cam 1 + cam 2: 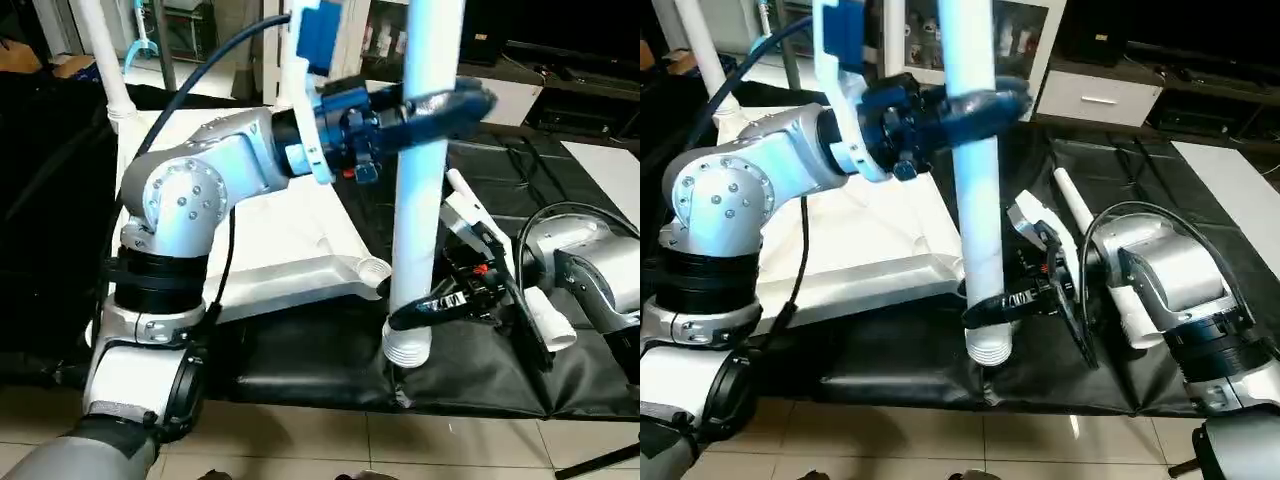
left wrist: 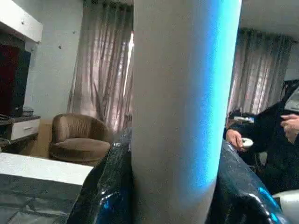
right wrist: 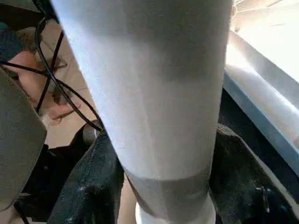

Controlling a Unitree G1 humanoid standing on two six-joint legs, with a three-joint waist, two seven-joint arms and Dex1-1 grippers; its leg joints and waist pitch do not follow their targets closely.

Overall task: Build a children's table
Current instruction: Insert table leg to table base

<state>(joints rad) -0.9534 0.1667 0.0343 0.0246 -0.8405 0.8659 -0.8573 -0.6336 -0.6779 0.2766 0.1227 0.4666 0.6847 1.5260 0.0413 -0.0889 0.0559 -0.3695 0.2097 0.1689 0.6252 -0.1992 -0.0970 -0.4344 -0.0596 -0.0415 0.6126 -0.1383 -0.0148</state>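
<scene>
White tapered plastic tube leg [image 1: 420, 200] — upright, left gripper [image 1: 440, 105] jaws clamped high, right gripper [image 1: 425, 312] jaws around its base — keep vertical, steer ribbed end to white ribbed tabletop [image 1: 290, 250] corner socket [image 1: 372, 268].

Leg: a white tapered tube leg [image 3: 149, 107] stands close before the camera, with a ribbed end [image 3: 175, 215] at its lower part.
Right gripper: the right gripper [image 3: 161, 186] has one black finger [image 3: 88, 186] on each side of the leg, both against it.
Tabletop: the white tabletop's edge [image 3: 266, 93] lies just beside the leg.
Cables: black cables [image 3: 51, 79] hang over the tiled floor [image 3: 70, 126].
</scene>
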